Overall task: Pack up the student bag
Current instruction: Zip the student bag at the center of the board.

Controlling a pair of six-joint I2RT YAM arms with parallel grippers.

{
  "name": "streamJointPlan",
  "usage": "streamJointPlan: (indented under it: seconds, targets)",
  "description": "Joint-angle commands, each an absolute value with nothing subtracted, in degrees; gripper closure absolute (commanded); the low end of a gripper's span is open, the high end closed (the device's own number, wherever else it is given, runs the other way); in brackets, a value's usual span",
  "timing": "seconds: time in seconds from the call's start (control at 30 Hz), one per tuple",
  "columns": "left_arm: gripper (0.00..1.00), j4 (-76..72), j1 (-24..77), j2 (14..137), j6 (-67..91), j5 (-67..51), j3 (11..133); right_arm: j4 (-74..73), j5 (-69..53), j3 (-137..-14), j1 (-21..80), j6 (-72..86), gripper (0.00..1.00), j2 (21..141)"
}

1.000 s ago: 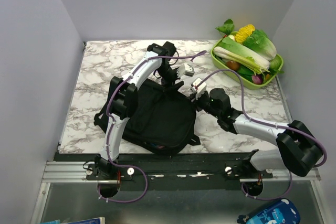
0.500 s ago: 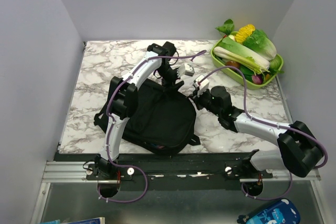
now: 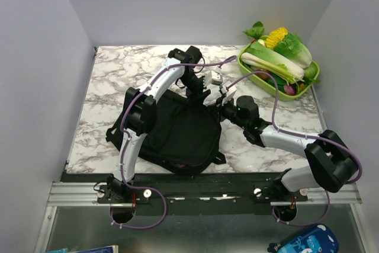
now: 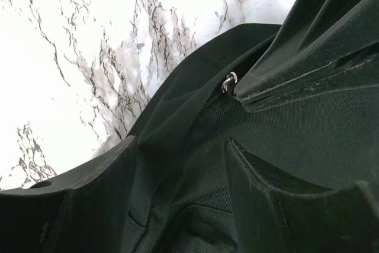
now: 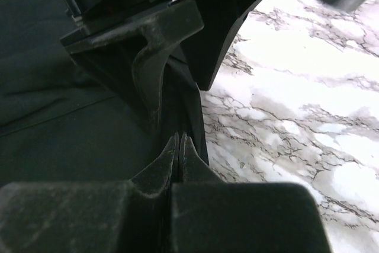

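So the student bag (image 3: 177,134) sits near-left on the table (image 3: 112,81), our right gripper (image 5: 179,138) is clenched at its top edge, our left gripper (image 4: 182,143) is spread over the fabric, and we'd close it on the bag's fabric edge while the right stays clenched.
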State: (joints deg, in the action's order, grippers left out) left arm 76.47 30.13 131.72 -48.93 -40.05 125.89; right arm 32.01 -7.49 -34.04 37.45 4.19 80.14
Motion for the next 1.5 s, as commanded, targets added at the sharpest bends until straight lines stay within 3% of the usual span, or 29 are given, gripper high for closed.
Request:
streamJointPlan:
  seconds: [0.0,0.23,0.33,0.47,0.57,0.93,1.47]
  targets:
    - [0.34,78.5,30.2,133.7,-53.5,-43.5,128.1,32.9,-4.4,-35.6,37.4,7.1,0.99,78.9]
    - [0.37,82.5,30.2,139.8,-54.9,-41.9,135.4,30.8,1.1,-34.1,37.4,8.9,0.99,75.7]
    - [0.45,81.8,30.2,139.8,-54.9,-41.9,135.2,29.7,2.4,-34.1,37.4,9.8,0.99,75.5]
    - [0.81,83.8,30.2,140.5,-56.2,-41.2,135.6,29.3,4.5,-34.1,37.4,11.0,0.99,75.0]
    - [1.0,84.8,30.1,140.8,-56.5,-40.3,135.7,27.9,7.0,-34.8,37.4,11.3,0.99,74.8]
    - [1.0,82.9,27.0,139.0,-53.7,-37.5,135.8,23.1,14.4,-33.0,37.4,11.7,0.99,68.6]
    - [1.0,73.4,22.2,138.8,-43.4,-29.6,137.2,11.3,11.4,-28.8,38.0,18.0,0.99,55.6]
